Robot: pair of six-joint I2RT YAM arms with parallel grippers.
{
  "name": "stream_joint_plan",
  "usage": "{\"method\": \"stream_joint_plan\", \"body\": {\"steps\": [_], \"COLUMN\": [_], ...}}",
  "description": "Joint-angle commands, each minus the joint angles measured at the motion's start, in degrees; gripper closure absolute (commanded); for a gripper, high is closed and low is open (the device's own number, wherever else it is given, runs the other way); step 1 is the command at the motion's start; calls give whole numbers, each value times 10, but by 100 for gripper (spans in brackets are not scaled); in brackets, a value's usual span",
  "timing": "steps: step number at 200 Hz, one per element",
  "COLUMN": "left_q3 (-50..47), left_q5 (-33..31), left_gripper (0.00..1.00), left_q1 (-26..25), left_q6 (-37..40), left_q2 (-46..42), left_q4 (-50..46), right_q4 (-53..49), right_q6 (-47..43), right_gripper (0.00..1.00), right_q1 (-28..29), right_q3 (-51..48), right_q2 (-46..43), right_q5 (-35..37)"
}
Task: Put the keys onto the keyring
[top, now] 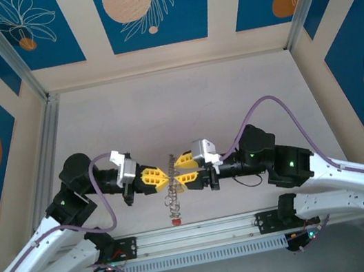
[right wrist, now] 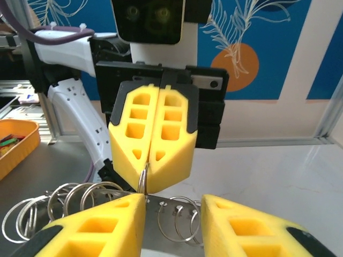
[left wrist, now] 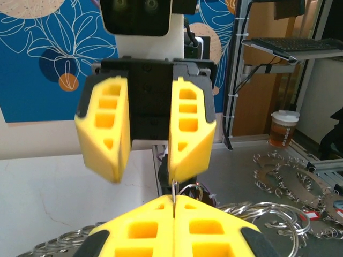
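Left gripper (right wrist: 149, 183) pinched shut on keyring (right wrist: 142, 181) wire. Right gripper (right wrist: 172, 202) jaws apart, gripping nothing. Hold ring steady; approach hanging keys (top: 172, 200) slowly, squarely.

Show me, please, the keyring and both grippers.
keyring (right wrist: 142, 182): right wrist view, thin wire.
left gripper (right wrist: 151, 184): right wrist view, shut tips.
right gripper (left wrist: 150, 174): left wrist view, gap between open jaws.

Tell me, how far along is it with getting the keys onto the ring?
Partway, I'd guess. Done: a string of keys already trails from where the grippers meet. In hand: the left gripper is shut on the thin keyring; the right gripper faces it, open. Left: I can't tell how many keys remain.
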Motion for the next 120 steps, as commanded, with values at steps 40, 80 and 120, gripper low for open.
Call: {"method": "stream_joint_plan", "body": {"steps": [40, 80, 120], "left_q3": [-11, -14, -19], "left_q5": [-29, -29, -25], "left_gripper": [100, 100, 100], "left_q1": [-12, -13, -14], "left_q6": [16, 15, 13], "left_q2": [-8, -10, -12], "left_q4": [30, 38, 47], "right_q4": [6, 8, 17], "right_q6": [7, 10, 19], "right_gripper": [70, 73, 76], "right_q1": [2, 1, -7], "right_q3": [6, 3, -6], "right_q2": [-7, 5, 15], "right_q5": [-42, -29, -18]}}
